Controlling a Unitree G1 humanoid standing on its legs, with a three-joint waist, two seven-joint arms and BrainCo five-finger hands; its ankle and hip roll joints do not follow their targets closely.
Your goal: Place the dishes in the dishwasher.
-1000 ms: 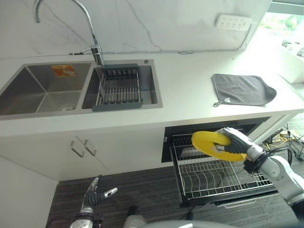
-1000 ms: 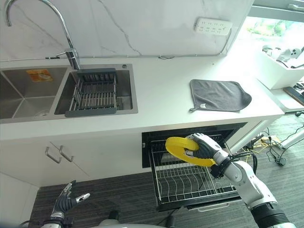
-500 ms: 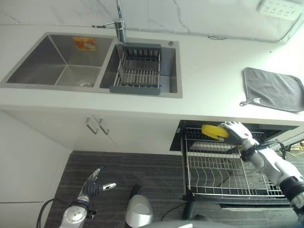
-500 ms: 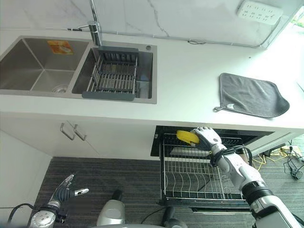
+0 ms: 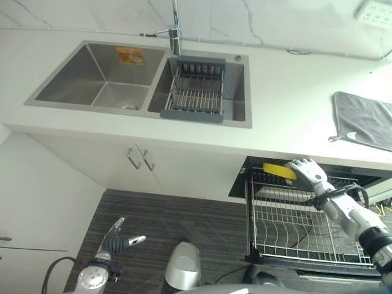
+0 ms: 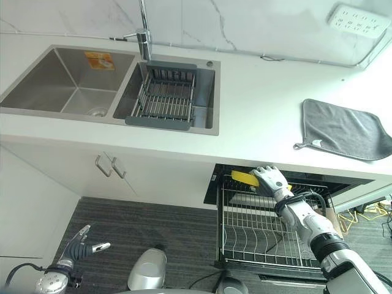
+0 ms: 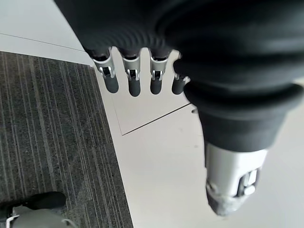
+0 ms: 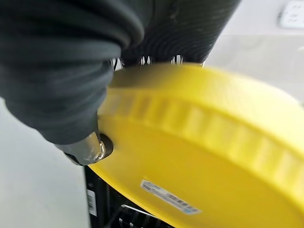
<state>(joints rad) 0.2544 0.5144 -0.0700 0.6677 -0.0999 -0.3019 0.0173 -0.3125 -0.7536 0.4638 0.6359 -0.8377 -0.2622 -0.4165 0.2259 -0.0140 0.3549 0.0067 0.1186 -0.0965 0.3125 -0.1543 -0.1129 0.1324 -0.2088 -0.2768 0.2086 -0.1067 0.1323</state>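
Observation:
My right hand (image 5: 308, 172) is shut on a yellow plate (image 5: 278, 171), holding it at the back of the pulled-out dishwasher rack (image 5: 306, 220), just under the counter edge. In the right wrist view the yellow plate (image 8: 204, 156) sits close against the hand, thumb on its underside. The wire rack (image 6: 263, 226) has rows of upright tines and holds no dishes that I can see. My left hand (image 5: 116, 242) hangs low over the dark floor at the lower left, fingers straight and holding nothing; in the left wrist view its fingers (image 7: 135, 78) point toward a white cabinet.
A double steel sink (image 5: 98, 79) with a grey drying rack (image 5: 196, 92) and tap sits in the white counter. A grey cloth (image 6: 346, 128) lies on the counter at right. White cabinet doors with handles (image 5: 141, 160) stand left of the dishwasher.
The camera has shifted, so the whole scene sits further right and higher. My right hand has carried the plate from above the rack's middle back to the rack's rear, under the counter.

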